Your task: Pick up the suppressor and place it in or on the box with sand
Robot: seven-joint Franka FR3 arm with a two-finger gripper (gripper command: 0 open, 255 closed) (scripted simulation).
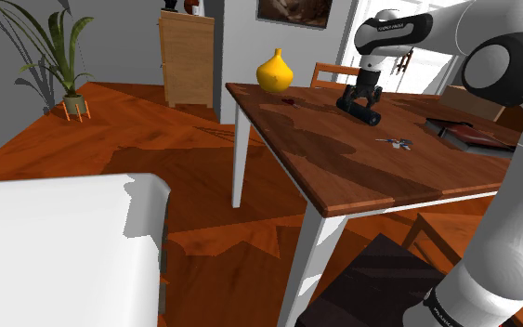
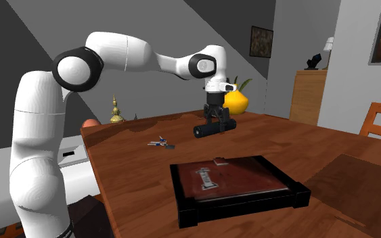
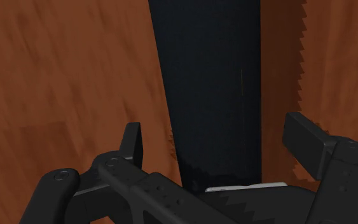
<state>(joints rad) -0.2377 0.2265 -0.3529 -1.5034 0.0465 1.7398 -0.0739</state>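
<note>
The suppressor [image 1: 369, 116] is a black cylinder lying on its side on the brown wooden table [image 1: 343, 176], near the far end. My gripper [image 1: 359, 98] has come down over it, open, with one finger on each side. In the wrist view the suppressor [image 3: 212, 89] runs between the fingertips [image 3: 131, 141], which stand a little apart from it. From the second exterior view the gripper [image 2: 214, 122] straddles the suppressor [image 2: 201, 130] at its middle. The box with sand [image 2: 182, 196] is a flat black tray with a brown filling, nearer the table's front in that view, also seen as box [image 1: 473, 139].
A yellow vase [image 1: 275, 71] stands at the table's far corner. A small blue and red object [image 2: 162, 143] lies between the suppressor and the box. A gold figurine [image 2: 116, 111] stands beyond the table. A wooden chair [image 1: 335, 74] stands behind the table.
</note>
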